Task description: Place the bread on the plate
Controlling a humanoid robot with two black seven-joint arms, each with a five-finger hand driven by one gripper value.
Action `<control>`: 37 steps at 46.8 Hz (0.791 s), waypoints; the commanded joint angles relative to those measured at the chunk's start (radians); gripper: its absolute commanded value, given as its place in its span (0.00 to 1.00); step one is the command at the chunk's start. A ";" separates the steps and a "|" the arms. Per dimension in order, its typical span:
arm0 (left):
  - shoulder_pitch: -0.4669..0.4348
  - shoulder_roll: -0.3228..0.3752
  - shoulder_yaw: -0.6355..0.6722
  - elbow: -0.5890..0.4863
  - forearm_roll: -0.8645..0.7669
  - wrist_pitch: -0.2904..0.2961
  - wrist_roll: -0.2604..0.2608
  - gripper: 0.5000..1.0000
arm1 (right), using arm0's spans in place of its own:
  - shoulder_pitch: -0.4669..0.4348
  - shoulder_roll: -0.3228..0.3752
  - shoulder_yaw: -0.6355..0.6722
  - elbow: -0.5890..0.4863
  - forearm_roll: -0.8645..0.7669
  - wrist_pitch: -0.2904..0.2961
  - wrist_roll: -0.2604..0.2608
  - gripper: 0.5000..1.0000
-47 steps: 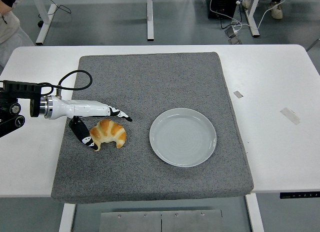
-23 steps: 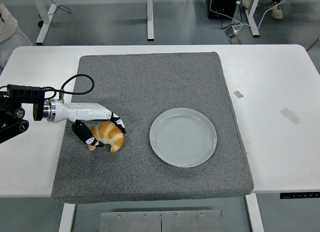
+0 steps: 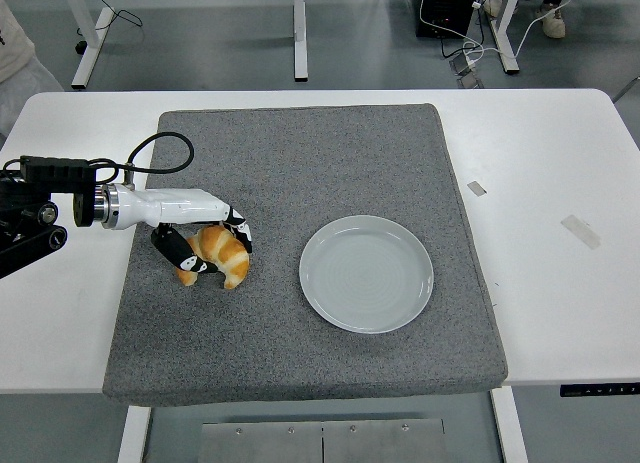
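Grey mat (image 3: 300, 163) under plate (image 3: 366, 274), bread (image 3: 222, 255)

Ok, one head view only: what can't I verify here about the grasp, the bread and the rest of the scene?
- Whether the croissant is lifted off the grey mat: the top-down head view doesn't show it.
- The croissant's left part, covered by the left hand and its fingers.
- The left arm's upper part, cut off at the left edge.
- The right arm: outside the view.
- The tape scraps on the table: too small to read.
- The plate shows fully.
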 commanded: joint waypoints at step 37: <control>-0.327 0.008 0.000 -0.014 -0.177 -0.118 0.000 0.05 | 0.000 0.000 0.001 0.003 0.000 0.000 0.000 1.00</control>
